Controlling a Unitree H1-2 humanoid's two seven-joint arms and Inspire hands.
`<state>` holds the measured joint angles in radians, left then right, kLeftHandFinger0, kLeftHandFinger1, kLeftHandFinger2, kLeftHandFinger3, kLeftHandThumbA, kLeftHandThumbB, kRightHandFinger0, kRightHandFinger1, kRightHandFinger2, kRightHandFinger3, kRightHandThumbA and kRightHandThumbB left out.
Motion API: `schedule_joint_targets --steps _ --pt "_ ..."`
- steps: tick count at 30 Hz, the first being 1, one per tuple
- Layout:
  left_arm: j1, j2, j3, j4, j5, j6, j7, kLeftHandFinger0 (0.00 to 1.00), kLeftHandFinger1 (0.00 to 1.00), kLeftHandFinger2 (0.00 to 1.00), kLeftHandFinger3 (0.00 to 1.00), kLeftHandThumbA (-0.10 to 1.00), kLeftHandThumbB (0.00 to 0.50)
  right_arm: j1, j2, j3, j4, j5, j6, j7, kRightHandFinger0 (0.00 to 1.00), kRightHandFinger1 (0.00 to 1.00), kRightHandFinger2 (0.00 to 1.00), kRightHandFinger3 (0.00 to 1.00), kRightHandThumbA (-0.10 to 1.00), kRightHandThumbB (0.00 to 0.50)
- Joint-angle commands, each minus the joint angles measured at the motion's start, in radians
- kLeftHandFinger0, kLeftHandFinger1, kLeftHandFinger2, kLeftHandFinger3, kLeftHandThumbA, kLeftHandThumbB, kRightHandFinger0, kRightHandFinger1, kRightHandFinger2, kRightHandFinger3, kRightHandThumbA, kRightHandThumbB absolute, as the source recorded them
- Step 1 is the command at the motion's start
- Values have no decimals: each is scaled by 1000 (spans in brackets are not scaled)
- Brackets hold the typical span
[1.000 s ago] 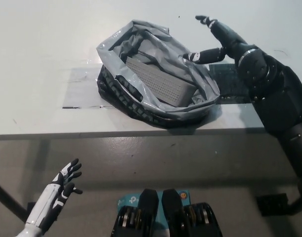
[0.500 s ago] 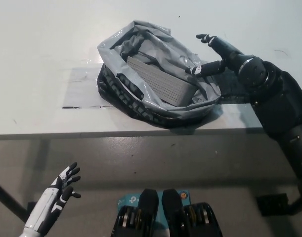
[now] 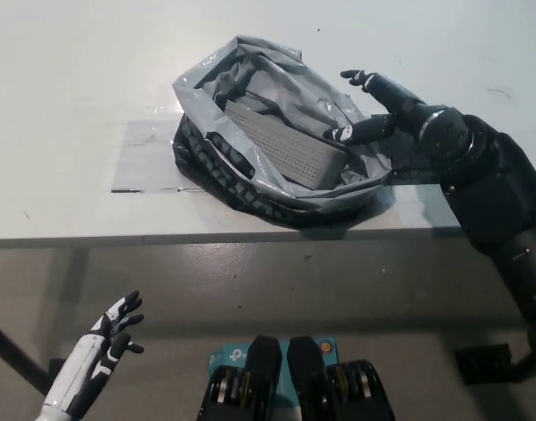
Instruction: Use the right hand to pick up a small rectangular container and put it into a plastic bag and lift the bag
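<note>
A grey plastic bag (image 3: 250, 96) with a dark patterned outside lies open on the white table (image 3: 75, 79). Inside it rests a small grey rectangular container (image 3: 285, 149) with a dotted top, lying at a slant. My black right hand (image 3: 373, 110) is open, its fingers spread at the bag's right rim, just above the crumpled plastic and apart from the container. My white left hand (image 3: 105, 338) hangs open below the table's front edge at the lower left, holding nothing.
A clear tape strip (image 3: 145, 158) runs across the table under the bag. The table's front edge (image 3: 162, 239) crosses the picture, with grey floor (image 3: 338, 289) below it.
My right hand has moved left and lower, closer over the bag's right rim. The left hand barely moved. Bag and container stayed put.
</note>
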<state>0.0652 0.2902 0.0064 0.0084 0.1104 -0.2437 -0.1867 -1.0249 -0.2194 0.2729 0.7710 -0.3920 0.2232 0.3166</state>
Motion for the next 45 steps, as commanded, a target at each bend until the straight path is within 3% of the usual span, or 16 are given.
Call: schedule_joint_targets --steps 1,10,11,13,15,16,17,19,21,26,30,31,32,38,42,45 --pt "-6 21 6 -12 -2 -44 8 653 893 1000 975 1000 350 -45 -8 -28 -22 64 36 66 1000 1000 1000 1000 728 412" --pt "-10 19 6 -21 -3 -30 6 655 886 1000 977 1000 344 -57 -21 -3 -19 64 82 133 870 1000 1000 1000 694 377" --pt "-12 20 6 -20 0 -32 7 647 878 1000 975 1000 347 -66 -21 10 -5 49 91 135 658 860 1000 1000 631 358" --pt "-13 21 5 -20 4 -34 7 648 880 1000 976 1000 345 -80 -23 41 20 19 91 141 297 407 610 933 499 295" --pt "-14 21 5 -20 4 -33 6 649 881 1000 976 1000 346 -86 -28 57 30 15 75 149 221 356 558 803 457 292" --pt "-14 21 5 -19 4 -33 6 650 882 1000 977 1000 347 -87 -30 61 29 14 79 154 44 107 340 601 405 286" --pt "-16 20 5 -18 -1 -31 5 648 880 1000 973 1000 353 -98 -38 96 35 -5 97 190 9 36 236 430 356 272" --pt "-16 19 6 -17 -2 -31 5 647 880 1000 971 1000 356 -107 -43 120 42 -13 115 224 0 101 328 331 310 253" --pt "-15 18 5 -15 -4 -37 5 650 884 1000 969 1000 329 -121 -49 169 55 -26 134 290 0 312 632 455 285 213" --pt "-20 18 6 -15 0 -41 8 651 873 1000 969 1000 326 -134 -48 190 63 -15 142 300 28 486 867 554 319 187" --pt "-25 18 6 -11 4 -49 11 644 864 1000 967 1000 326 -127 -47 161 44 3 160 265 16 471 838 542 287 199" --pt "-27 17 6 -11 2 -44 10 643 863 1000 962 1000 328 -124 -47 143 34 14 152 249 86 502 853 715 271 207" --pt "-28 17 7 -11 1 -43 10 642 862 1000 961 1000 328 -123 -48 135 29 18 149 243 102 506 837 702 268 208" --pt "-28 14 9 -15 3 -32 14 652 867 1000 952 967 323 -136 -46 82 -8 32 166 222 124 562 887 296 308 176" --pt "-31 12 12 -16 4 -27 16 663 871 1000 947 928 318 -160 -26 -16 -47 108 201 228 27 449 753 565 295 181" --pt "-30 11 14 -14 4 -29 18 673 881 1000 939 911 313 -201 0 -90 -69 158 240 225 116 529 808 564 308 213"
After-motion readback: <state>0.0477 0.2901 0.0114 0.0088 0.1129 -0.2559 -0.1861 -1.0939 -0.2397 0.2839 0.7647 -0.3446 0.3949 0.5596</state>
